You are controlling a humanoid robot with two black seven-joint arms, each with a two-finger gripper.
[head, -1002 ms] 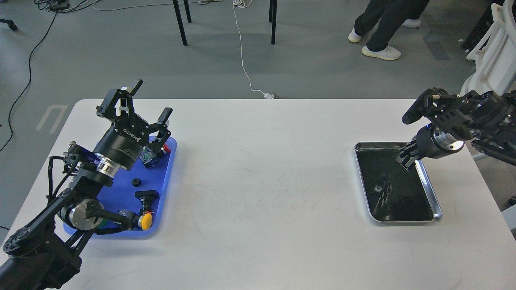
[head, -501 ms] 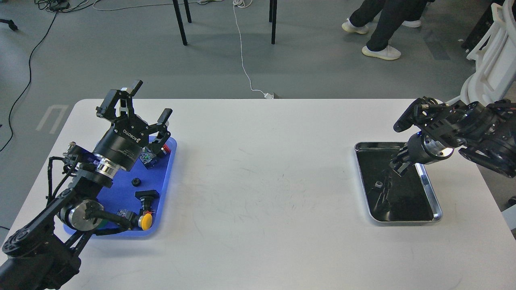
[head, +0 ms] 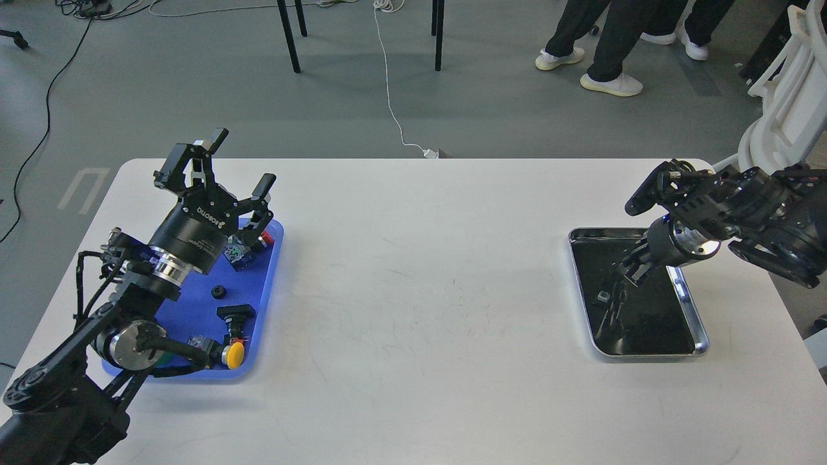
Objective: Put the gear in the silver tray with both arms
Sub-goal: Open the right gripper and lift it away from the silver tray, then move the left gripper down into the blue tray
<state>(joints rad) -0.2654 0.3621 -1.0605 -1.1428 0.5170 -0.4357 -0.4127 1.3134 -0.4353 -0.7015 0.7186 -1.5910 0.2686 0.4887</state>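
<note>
White worktop (head: 413,310) fills most of the view; grey floor beyond it at 12 o'clock, with chair legs, cables and people's legs.

Left arm comes in from 7 o'clock. Left gripper (head: 223,165) is raised over the far end of the blue plastic tray (head: 261,303), fingers spread wide, nothing between them.

Right arm comes in from 3 o'clock, folded back on itself. Right gripper (head: 630,268) points down over the far part of the silver tray (head: 690,309). It is small and dark against the tray bottom, its fingers apart; I can't tell if it is touching the tray.

Silver tray sits on the worktop at 3 o'clock, long axis running roughly 12 to 6, dark bottom reflecting the gripper above it. Blue tray sits at 9 o'clock, partly covered by the left arm.

Gear (head: 218,292): small black toothed ring lying flat on the blue tray, near its middle, at about 6 o'clock from the left gripper and clear of it. Well apart from the silver tray.

Also on the blue tray: black block part (head: 234,314) just at 5 o'clock from the gear, yellow push button (head: 234,355) at the near end, red button (head: 265,239) at the far corner under the gripper.

Small pale spot in the silver tray, left of middle, is a reflection of the gripper.
</note>
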